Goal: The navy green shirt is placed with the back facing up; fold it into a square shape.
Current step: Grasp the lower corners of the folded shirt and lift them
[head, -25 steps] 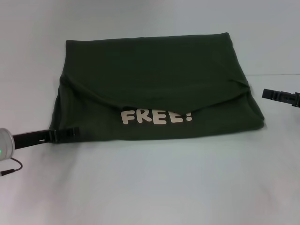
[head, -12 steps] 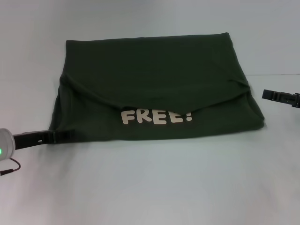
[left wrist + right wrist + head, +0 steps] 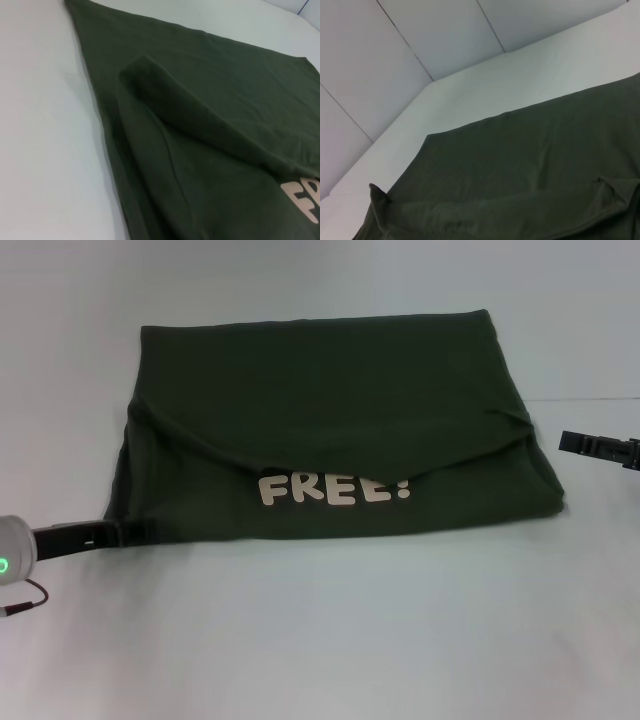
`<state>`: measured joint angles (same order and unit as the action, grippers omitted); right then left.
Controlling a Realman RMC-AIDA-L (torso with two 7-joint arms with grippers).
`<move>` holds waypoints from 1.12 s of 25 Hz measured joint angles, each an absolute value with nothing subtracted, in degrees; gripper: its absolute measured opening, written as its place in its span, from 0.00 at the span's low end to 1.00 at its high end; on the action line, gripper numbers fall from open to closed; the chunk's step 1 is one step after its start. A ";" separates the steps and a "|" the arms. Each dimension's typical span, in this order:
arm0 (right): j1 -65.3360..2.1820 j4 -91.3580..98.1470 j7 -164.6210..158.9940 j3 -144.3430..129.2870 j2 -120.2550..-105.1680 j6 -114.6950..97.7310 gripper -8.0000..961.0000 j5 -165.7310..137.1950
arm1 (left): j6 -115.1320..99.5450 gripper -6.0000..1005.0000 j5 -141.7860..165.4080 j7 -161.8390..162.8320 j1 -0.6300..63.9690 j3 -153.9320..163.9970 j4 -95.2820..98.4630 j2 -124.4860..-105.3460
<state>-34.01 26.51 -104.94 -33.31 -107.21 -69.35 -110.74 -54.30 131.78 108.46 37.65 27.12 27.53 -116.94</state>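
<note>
The navy green shirt (image 3: 330, 410) lies folded into a broad rectangle on the white table (image 3: 330, 630). A folded-over flap covers its upper part, and a cream "FREE!" print (image 3: 333, 488) shows just below the flap's edge. My left gripper (image 3: 125, 532) lies low on the table at the shirt's front left corner, with its tip against the cloth edge. My right gripper (image 3: 570, 441) hovers just off the shirt's right edge, apart from the cloth. The left wrist view shows the shirt (image 3: 210, 130) and its flap up close. The right wrist view shows the shirt's (image 3: 520, 170) far part.
The white table surface reaches out in front of the shirt and to both sides. A pale wall (image 3: 420, 40) rises behind the table's far edge. A thin cable (image 3: 25, 605) hangs under my left wrist.
My left gripper has partly closed its fingers at the shirt's front left corner. The shirt and the right gripper have not moved.
</note>
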 joint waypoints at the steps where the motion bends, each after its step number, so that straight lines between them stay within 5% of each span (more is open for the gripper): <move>1: -34.01 26.52 -104.94 -33.31 -107.20 -69.35 0.97 -110.74 | -53.96 0.46 131.96 108.53 37.84 27.13 27.11 -116.90; 4: -34.04 26.53 -104.97 -33.31 -107.21 -69.35 0.97 -110.74 | -52.10 0.43 132.12 109.23 38.22 27.11 26.18 -116.68; 13: -34.79 26.60 -107.42 -33.30 -106.92 -69.35 0.97 -112.78 | -51.87 0.06 132.18 109.22 38.23 27.00 26.35 -116.63; 28: -46.27 31.15 -132.11 -40.66 -104.80 -70.09 0.96 -137.52 | -53.18 0.05 131.84 110.02 38.10 26.70 26.99 -116.53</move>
<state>-46.27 31.15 -132.11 -40.66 -104.80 -70.09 -137.52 -53.18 131.84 110.02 38.10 26.70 26.99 -116.53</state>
